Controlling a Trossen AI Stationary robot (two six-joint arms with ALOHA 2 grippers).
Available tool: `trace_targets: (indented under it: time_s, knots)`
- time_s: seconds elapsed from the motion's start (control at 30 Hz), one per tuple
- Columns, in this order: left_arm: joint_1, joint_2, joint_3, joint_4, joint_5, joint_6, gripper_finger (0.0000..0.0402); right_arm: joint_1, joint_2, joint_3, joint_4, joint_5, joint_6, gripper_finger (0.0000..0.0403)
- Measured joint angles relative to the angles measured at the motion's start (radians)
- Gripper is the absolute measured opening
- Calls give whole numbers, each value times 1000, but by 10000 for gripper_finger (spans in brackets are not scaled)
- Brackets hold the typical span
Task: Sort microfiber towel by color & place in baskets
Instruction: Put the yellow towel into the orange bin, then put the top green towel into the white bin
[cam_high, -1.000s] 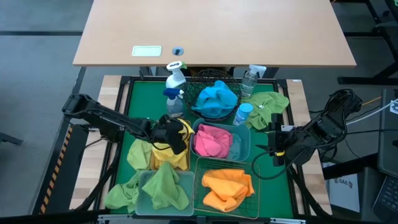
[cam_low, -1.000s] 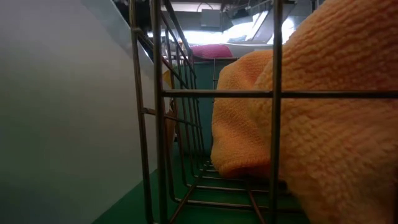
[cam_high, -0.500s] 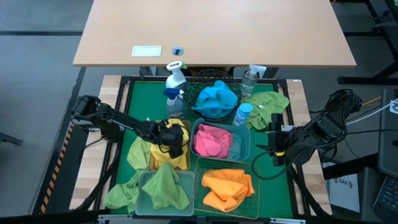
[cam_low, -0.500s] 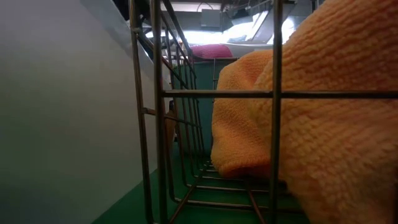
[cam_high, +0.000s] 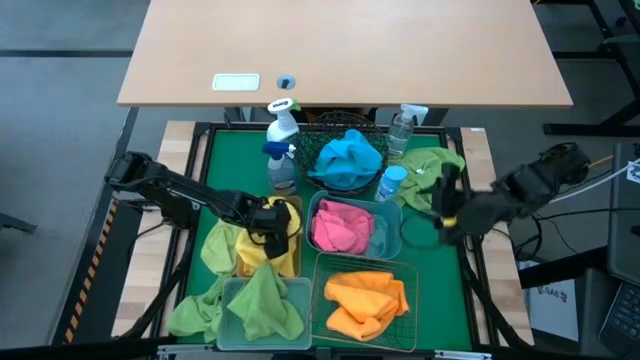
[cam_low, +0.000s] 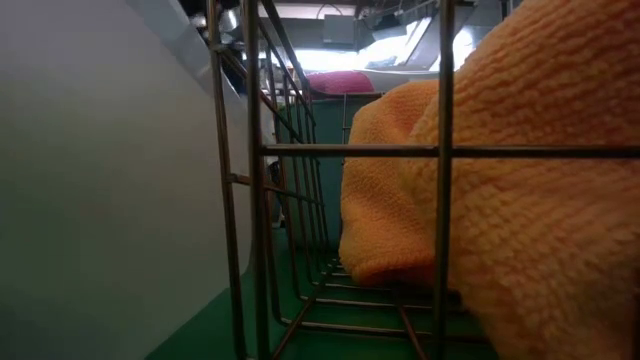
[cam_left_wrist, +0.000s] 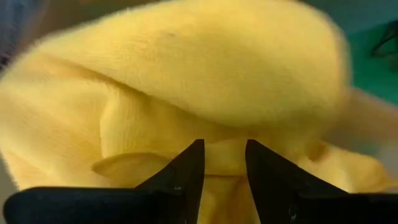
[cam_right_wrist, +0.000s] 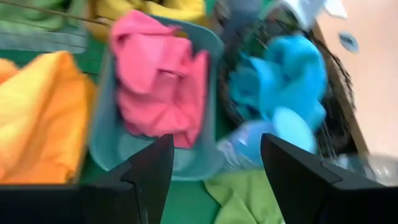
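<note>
While sorted cloths fill the bins on the green-matted worktop (cam_high: 215, 165), a soft, fuzzy yellow microfiber towel (cam_high: 262, 250) lies bunched in the amber plastic bin (cam_high: 296, 232) near the mat's left side, its folds puffed and rumpled, with more yellow cloth spilling over the bin's outer edge. Crumpled pink towels (cam_high: 340, 227) sit in the teal plastic bin (cam_high: 392, 232) beside it, orange towels (cam_high: 365, 300) are heaped in the green wire rectangular basket (cam_high: 412, 268), green towels (cam_high: 265, 305) fill the pale-green plastic bin (cam_high: 232, 285), and a blue towel (cam_high: 348, 158) mounds up in the round black wire-mesh basket (cam_high: 318, 128) at the far end. One more green towel (cam_high: 432, 168) lies loose on the mat near the right edge, next to a clear spray bottle (cam_high: 282, 135).

The left pincer (cam_high: 273, 222) is down over the amber bin, its dark fingers (cam_left_wrist: 186, 174) set a narrow gap apart and pressed against the yellow towel's folds; whether cloth is actually pinched between them cannot be told. The right pincer (cam_high: 442, 205) hangs above the mat between the teal bin and the loose green towel, its fingers (cam_right_wrist: 152, 168) spread wide with nothing between them
</note>
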Motion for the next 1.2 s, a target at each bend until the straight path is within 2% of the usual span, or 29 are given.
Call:
trace_targets:
  time_s: [0.2, 0.57, 0.87, 1.2]
  knots:
    - [6, -102, 0, 2, -16, 0, 111, -183, -73, 0, -81, -62, 0, 241]
    - [6, -224, 0, 13, -74, 1, 111, -451, -169, -23, -119, -73, 0, 241]
    - [6, -229, 0, 20, -90, 1, 111, -689, -288, -331, 70, -159, -36, 241]
    - [6, -229, 0, 24, -90, 9, 112, -1009, -290, -608, 302, -299, -83, 241]
